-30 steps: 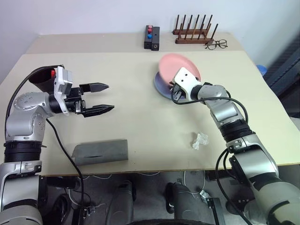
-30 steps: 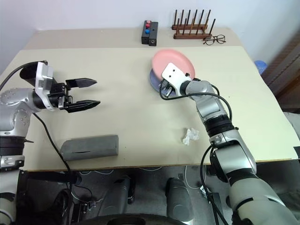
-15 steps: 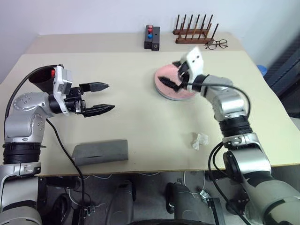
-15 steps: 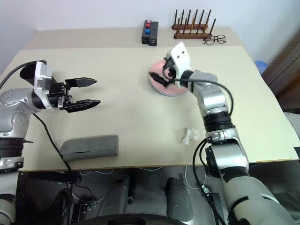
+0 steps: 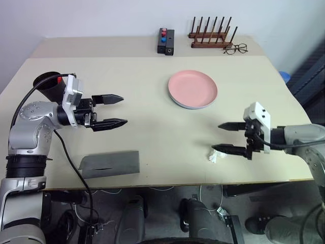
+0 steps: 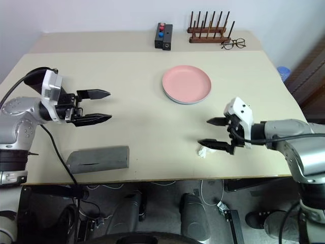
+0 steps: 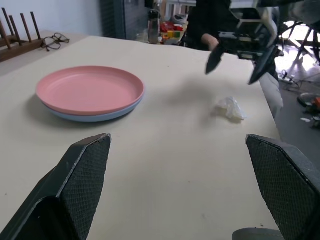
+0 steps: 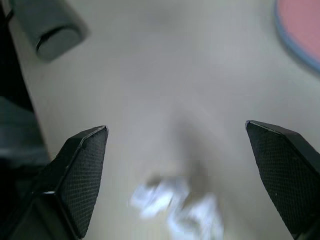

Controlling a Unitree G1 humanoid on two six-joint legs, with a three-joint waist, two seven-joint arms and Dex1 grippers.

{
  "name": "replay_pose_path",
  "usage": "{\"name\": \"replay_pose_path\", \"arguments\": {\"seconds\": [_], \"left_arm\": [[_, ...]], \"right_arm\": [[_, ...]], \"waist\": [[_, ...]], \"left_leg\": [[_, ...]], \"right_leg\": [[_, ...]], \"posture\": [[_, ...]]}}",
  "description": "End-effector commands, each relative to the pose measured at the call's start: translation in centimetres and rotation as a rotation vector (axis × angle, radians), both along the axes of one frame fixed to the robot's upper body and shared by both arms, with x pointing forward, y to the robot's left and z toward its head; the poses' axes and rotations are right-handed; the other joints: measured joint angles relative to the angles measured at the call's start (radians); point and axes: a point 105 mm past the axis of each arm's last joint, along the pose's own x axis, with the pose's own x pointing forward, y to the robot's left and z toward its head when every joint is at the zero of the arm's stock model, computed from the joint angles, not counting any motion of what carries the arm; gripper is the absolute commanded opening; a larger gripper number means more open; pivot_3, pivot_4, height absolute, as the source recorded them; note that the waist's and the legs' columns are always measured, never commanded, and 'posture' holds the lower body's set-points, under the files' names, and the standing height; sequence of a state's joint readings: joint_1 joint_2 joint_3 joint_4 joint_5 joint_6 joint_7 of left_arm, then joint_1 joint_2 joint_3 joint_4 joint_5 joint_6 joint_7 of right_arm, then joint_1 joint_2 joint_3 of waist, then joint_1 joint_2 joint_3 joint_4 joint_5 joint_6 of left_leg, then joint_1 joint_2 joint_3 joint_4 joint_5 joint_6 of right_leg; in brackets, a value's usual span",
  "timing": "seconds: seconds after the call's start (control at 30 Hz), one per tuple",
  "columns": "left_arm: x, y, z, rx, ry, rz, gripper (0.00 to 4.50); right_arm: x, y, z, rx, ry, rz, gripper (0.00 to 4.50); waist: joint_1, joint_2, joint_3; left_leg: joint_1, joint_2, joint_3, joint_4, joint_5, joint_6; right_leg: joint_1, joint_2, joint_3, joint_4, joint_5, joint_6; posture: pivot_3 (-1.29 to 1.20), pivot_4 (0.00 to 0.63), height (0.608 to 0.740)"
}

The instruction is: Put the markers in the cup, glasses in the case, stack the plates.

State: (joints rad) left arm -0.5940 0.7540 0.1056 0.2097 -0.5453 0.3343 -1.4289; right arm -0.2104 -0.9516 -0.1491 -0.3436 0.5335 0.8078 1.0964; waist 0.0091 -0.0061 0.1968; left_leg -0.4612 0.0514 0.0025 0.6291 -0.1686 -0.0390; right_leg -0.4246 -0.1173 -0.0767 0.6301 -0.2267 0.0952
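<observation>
The pink plate [image 5: 193, 88] lies flat on the light blue plate [image 7: 95, 116] at the table's far middle. Well in front of them, near the right front edge, my right gripper [image 5: 216, 137] stands open and empty, pointing left. My left gripper [image 5: 123, 109] hovers open and empty over the table's left side, pointing right. Behind its wrist stands the black cup [image 5: 44, 85], with a red marker cap [image 5: 59, 79] showing at its rim; the rest of the markers is hidden. The grey case [image 5: 109, 163] lies at the front left edge. The glasses are in view at the back.
A crumpled white scrap [image 5: 214, 154] lies just under my right gripper's lower finger. At the back stand a black box with red and blue buttons [image 5: 165, 41], a wooden peg rack [image 5: 210, 36] and thin wire-framed eyeglasses [image 5: 234, 49].
My right gripper set the pink plate down on the blue one, opened, and pulled back to the front right of the table. The left gripper stayed where it was.
</observation>
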Motion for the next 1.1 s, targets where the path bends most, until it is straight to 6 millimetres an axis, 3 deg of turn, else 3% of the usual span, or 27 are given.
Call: {"name": "replay_pose_path", "arguments": {"seconds": [0.03,0.2,0.27,0.3,0.37,0.47,0.6,0.7,0.83,0.9,0.97,1.03,1.1], "left_arm": [[0.2,-0.1,1.0,0.014,-0.052,-0.016,4.50],[0.4,-0.2,1.0,0.025,-0.052,-0.024,4.50],[0.5,-0.1,1.1,0.023,-0.050,-0.020,4.50],[0.5,0.1,1.1,0.023,-0.049,-0.015,4.50],[0.5,0.4,1.3,0.030,-0.053,-0.004,4.50],[0.4,0.6,1.4,0.032,-0.058,0.004,4.50],[0.4,0.5,1.3,0.024,-0.055,0.008,4.50],[0.4,0.2,1.2,0.010,-0.056,0.009,4.50],[0.8,0.0,1.2,0.001,-0.080,0.034,4.50],[0.6,0.0,1.0,-0.003,-0.060,0.030,4.50],[0.3,-0.1,0.6,0.012,-0.052,0.016,4.50],[0.3,-0.3,0.7,-0.004,-0.061,0.030,4.50],[0.3,-0.2,0.7,-0.010,-0.076,0.050,4.50]], "right_arm": [[-0.2,-0.6,-0.2,-0.052,-0.037,-0.034,4.49],[0.6,-1.2,-3.6,-0.123,-0.045,-0.099,4.49],[0.4,-0.8,-3.9,-0.102,-0.034,-0.082,4.49],[0.6,-0.6,-3.9,-0.081,-0.033,-0.093,4.25],[0.8,-1.1,-4.8,-0.131,-0.029,-0.094,3.73],[1.6,-1.0,-4.6,-0.132,-0.059,-0.100,2.15],[3.6,0.4,-2.0,-0.027,-0.134,-0.106,0.12],[6.1,1.9,0.3,0.057,-0.227,-0.122,0.05],[11.0,4.5,6.0,0.252,-0.426,-0.211,0.05],[13.7,5.2,7.4,0.237,-0.519,-0.266,0.05],[15.5,5.6,7.7,0.214,-0.553,-0.297,0.05],[17.0,5.4,6.8,0.099,-0.594,-0.312,0.05],[18.5,4.2,5.2,-0.011,-0.590,-0.371,0.58]], "waist": [[0.003,0.000,0.000],[0.003,-0.001,0.000],[0.003,0.000,0.000],[0.003,0.000,0.000],[0.002,0.000,0.000],[0.003,0.000,0.000],[-0.001,0.000,0.000],[0.000,0.000,0.000],[-0.006,0.000,0.000],[-0.009,0.001,0.000],[-0.006,0.000,0.000],[-0.001,0.000,0.000],[0.000,0.000,0.000]], "left_leg": [[0.000,0.000,0.000,0.000,0.000,0.000],[0.000,0.000,0.000,0.000,0.000,0.000],[0.000,0.000,0.000,0.000,0.000,0.000],[0.000,0.000,0.000,0.000,0.000,0.000],[0.000,0.000,0.000,0.000,0.000,0.000],[0.000,0.000,0.000,0.001,0.000,0.000],[0.000,0.000,0.000,0.001,0.000,0.000],[0.000,0.000,0.000,0.000,0.000,0.000],[0.000,0.000,0.000,0.000,0.000,0.000],[0.000,0.000,0.000,0.000,0.000,0.000],[-0.001,0.000,0.000,0.000,0.000,0.000],[-0.001,0.000,0.000,-0.002,0.000,0.000],[-0.001,-0.001,0.000,-0.002,0.000,0.000]], "right_leg": [[0.000,0.000,0.000,0.000,0.000,0.000],[0.000,0.000,0.000,-0.001,0.000,0.000],[0.000,0.000,0.000,-0.001,0.000,0.000],[0.000,0.000,0.000,-0.001,0.000,0.000],[0.000,0.000,0.000,0.000,0.000,0.000],[0.000,0.000,0.000,0.000,0.000,0.000],[0.000,0.000,0.000,0.000,0.000,0.000],[0.000,0.000,0.000,0.000,0.000,0.000],[0.000,0.000,0.000,0.001,0.001,0.000],[-0.001,0.001,0.000,0.001,0.002,0.003],[-0.001,0.001,0.000,0.001,0.002,0.004],[-0.001,0.001,0.000,0.000,0.002,0.005],[-0.001,0.000,0.000,0.000,0.002,0.005]], "posture": [[0.00,0.150,0.740],[0.00,0.150,0.740],[0.00,0.150,0.740],[0.00,0.150,0.740],[0.00,0.150,0.740],[0.00,0.150,0.740],[0.00,0.150,0.740],[0.00,0.150,0.740],[0.00,0.150,0.740],[0.00,0.150,0.740],[0.00,0.150,0.740],[0.00,0.150,0.740],[0.00,0.150,0.740]]}}
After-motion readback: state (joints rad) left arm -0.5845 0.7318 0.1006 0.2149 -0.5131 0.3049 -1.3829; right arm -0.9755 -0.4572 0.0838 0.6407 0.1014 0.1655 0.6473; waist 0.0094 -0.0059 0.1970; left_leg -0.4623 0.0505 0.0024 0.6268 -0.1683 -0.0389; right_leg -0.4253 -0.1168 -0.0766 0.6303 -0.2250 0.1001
